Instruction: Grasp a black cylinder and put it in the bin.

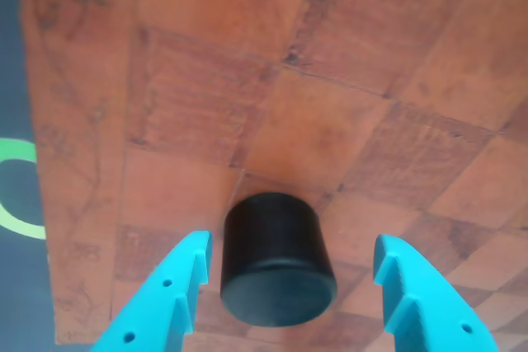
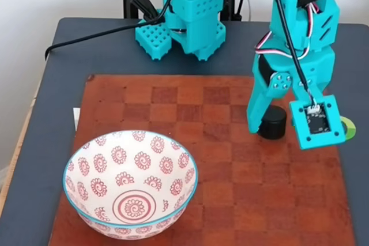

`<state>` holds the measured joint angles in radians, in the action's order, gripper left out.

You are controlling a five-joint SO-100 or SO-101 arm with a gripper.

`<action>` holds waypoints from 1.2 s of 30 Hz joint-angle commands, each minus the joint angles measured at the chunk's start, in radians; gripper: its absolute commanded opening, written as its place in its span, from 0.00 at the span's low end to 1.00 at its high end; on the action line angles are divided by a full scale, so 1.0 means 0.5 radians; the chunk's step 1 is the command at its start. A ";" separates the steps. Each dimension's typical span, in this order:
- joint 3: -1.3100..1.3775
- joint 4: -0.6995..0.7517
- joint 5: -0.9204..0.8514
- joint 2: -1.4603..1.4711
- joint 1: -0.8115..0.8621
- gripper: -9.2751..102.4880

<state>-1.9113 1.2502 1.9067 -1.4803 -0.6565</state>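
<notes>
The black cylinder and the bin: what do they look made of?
The black cylinder looks like matte plastic or rubber: dull, even black with only faint sheen. The bin looks like glazed ceramic: glossy white with red printed motifs and a blue rim.

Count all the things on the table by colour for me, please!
Black: 1, the black cylinder
White with red swirls and a blue rim: 1, the bowl
Brown: 1, the checkered board
Turquoise: 1, the robot arm, its open gripper around the cylinder
Green: 1, the ring at the board's edge
Total: at least 5
</notes>
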 commanded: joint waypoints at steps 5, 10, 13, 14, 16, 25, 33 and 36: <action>0.034 0.132 -0.012 -0.015 -0.006 0.30; 0.034 0.132 -0.012 -0.012 -0.006 0.30; 0.034 0.126 -0.012 -0.012 -0.006 0.30; 0.034 0.117 -0.012 -0.012 -0.006 0.30; 0.034 0.114 -0.012 0.000 -0.009 0.30; 0.058 0.129 0.003 0.104 -0.049 0.30; 0.046 0.129 0.003 0.104 -0.049 0.27; 0.043 0.129 0.009 0.104 -0.049 0.24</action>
<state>-1.9113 1.3116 1.9067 -1.4220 -0.6842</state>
